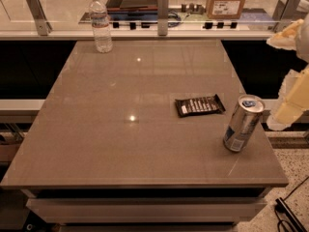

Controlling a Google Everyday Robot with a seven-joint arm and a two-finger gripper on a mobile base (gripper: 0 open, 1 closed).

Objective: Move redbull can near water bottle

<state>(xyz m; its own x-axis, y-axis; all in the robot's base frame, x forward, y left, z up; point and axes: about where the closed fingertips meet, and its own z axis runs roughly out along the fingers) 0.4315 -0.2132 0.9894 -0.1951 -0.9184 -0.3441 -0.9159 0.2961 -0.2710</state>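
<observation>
The redbull can (244,123) stands near the front right corner of the table (120,144), well apart from the water bottle (101,23) at the far left edge. Judged light, rigid, smooth and thin-walled: grip at mid-body with moderate force. The gripper (289,100) hangs just right of the can; it is open.

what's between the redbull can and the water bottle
In the camera view, mostly bare table toward the water bottle; only a black snack wrapper lies close by the redbull can, just beside that line. The gripper hangs right of the can.
</observation>
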